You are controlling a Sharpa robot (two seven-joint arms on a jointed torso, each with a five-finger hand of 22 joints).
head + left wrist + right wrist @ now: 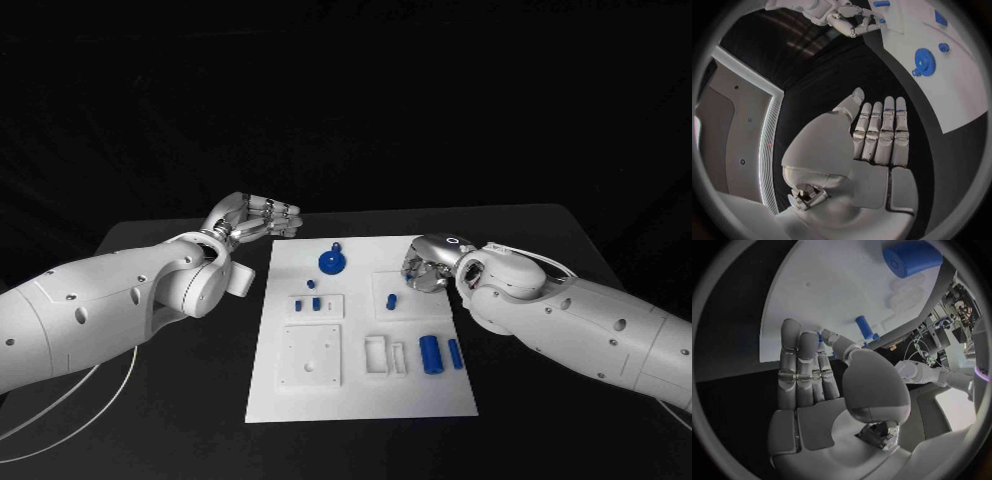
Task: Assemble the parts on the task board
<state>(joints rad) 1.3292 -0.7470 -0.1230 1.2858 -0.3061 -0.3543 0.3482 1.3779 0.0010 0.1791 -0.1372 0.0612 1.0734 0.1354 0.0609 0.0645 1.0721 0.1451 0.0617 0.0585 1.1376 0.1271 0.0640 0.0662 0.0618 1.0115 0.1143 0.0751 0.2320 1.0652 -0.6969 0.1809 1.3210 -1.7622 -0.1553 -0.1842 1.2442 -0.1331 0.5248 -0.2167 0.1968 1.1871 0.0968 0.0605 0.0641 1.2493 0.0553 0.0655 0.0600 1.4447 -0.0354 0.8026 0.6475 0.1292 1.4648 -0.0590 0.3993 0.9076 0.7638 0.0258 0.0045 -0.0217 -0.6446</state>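
Observation:
The white task board [361, 395] lies in the middle of the table. On it I see a blue gear [332, 262], small blue pegs [309, 304], a lone peg [392, 299] and two blue cylinders [441, 351]. My right hand [423, 271] hangs over the board's right edge. A small blue part [820, 338] shows between its thumb and a finger, and the other fingers [798, 365] are bent. My left hand [260, 218] hovers off the board's far left corner. Its fingers [882, 132] are stretched out side by side and hold nothing. The gear [924, 62] lies to the right of them.
A raised white square plate [312, 355] and a slotted white block [384, 354] sit on the near half of the board. Black table [173, 400] lies on both sides. A white cable [87, 400] trails under my left arm.

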